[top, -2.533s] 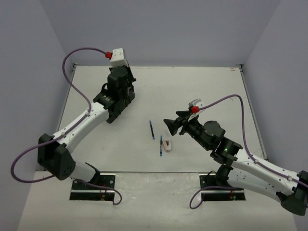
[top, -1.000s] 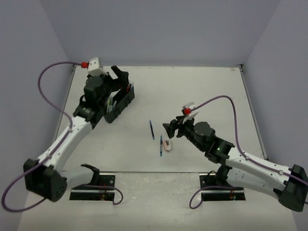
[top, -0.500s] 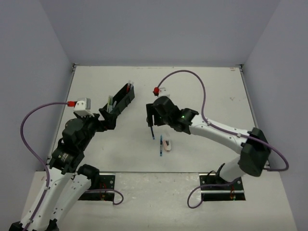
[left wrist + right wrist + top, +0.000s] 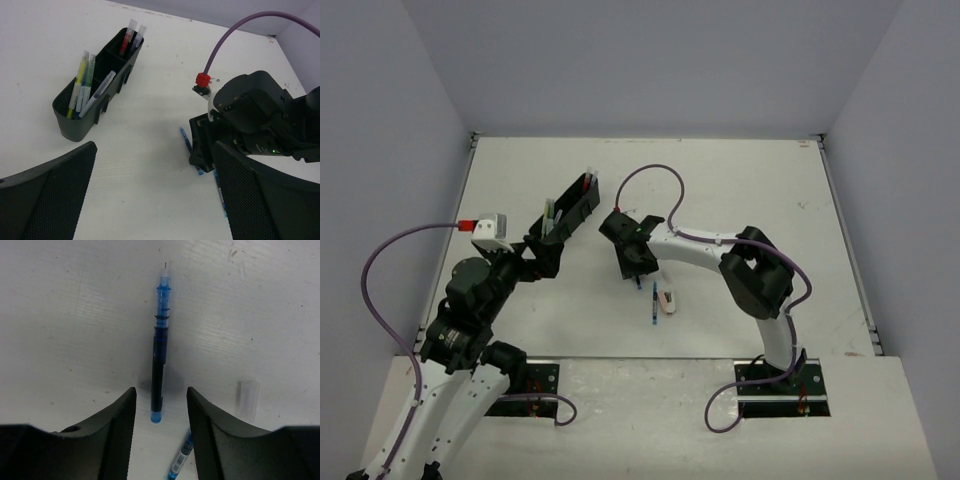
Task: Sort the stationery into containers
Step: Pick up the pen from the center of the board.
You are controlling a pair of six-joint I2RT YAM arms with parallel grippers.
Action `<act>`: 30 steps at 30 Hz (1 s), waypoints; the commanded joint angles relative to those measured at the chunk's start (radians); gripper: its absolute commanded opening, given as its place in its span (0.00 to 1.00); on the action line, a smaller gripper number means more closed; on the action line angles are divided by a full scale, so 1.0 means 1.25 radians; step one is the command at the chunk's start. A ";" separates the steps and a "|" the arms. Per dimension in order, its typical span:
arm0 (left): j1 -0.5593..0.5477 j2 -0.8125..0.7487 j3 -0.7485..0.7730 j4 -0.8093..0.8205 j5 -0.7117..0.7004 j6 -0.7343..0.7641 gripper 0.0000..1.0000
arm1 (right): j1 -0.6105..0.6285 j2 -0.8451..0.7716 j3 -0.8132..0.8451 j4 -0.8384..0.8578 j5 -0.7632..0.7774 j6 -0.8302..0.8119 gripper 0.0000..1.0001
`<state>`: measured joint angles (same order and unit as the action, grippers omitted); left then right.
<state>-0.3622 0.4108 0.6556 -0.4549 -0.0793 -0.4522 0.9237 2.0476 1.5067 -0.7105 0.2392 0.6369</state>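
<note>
Item 1, nearest the arm bases: near blue pen (image 4: 654,306), lying flat on the white table (image 4: 750,190); small pinkish-white stapler (image 4: 666,299) just beside it on the right

Item 2: far blue pen (image 4: 159,360), lying flat and uncapped, its tip pointing away from the wrist camera; near the first pen, not touching it

Item 3: right gripper (image 4: 160,390), lowered over the far blue pen, fingers (image 4: 117,425) spread to either side of the barrel with table showing in both gaps; nothing pinched

Item 4: left gripper (image 4: 155,145), fingers spread wide, holding nothing, raised above the table between the tray's near end and the right gripper

Item 5, farthest: long black tray (image 4: 75,120), set at a slant on the left of the table. Near compartment: yellow marker (image 4: 79,85), green-tinted marker (image 4: 89,80) and grey pen (image 4: 98,92), all leaning upright. Far compartment: red pen (image 4: 127,39) and dark pen (image 4: 137,40), upright
</note>
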 commanded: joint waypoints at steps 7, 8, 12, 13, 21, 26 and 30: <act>-0.001 0.020 -0.002 0.003 0.005 0.006 1.00 | -0.032 0.059 0.061 -0.024 -0.066 -0.010 0.27; 0.000 0.018 -0.003 0.003 0.004 0.006 1.00 | -0.032 0.063 0.060 -0.024 -0.071 -0.009 0.26; 0.000 0.020 -0.004 0.002 0.003 0.005 1.00 | -0.033 0.083 0.060 -0.028 -0.092 -0.006 0.23; 0.000 0.022 -0.003 0.003 0.003 0.005 1.00 | -0.033 0.088 0.062 -0.034 -0.094 -0.005 0.20; 0.000 0.037 -0.003 0.002 0.004 0.003 1.00 | -0.033 0.049 0.078 -0.048 -0.105 -0.015 0.00; -0.002 0.045 -0.006 0.005 0.008 0.003 1.00 | -0.033 -0.080 0.049 -0.007 -0.103 -0.023 0.00; -0.002 0.114 0.000 0.018 0.034 0.016 1.00 | -0.047 -0.325 -0.091 0.087 -0.053 -0.014 0.00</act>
<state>-0.3622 0.4721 0.6556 -0.4551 -0.0767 -0.4522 0.8812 1.9855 1.5028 -0.6988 0.1174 0.6170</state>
